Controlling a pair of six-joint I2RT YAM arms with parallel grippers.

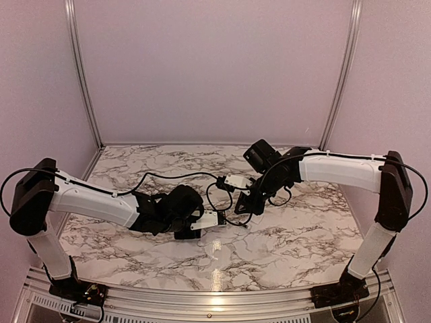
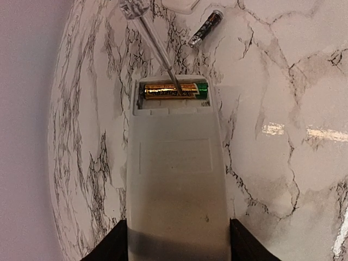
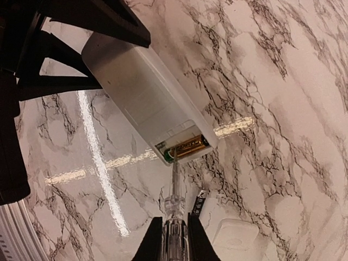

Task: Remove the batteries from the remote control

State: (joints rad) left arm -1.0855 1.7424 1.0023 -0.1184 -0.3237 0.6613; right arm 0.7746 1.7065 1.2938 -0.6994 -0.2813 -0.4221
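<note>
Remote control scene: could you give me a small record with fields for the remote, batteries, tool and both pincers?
remote control: gripped by left pincer, compartment open
battery inside: one, gold and green, in the compartment
loose battery: one, lying on the table
screwdriver: gripped by right pincer, tip on the battery inside
cover: white, on the table
</note>
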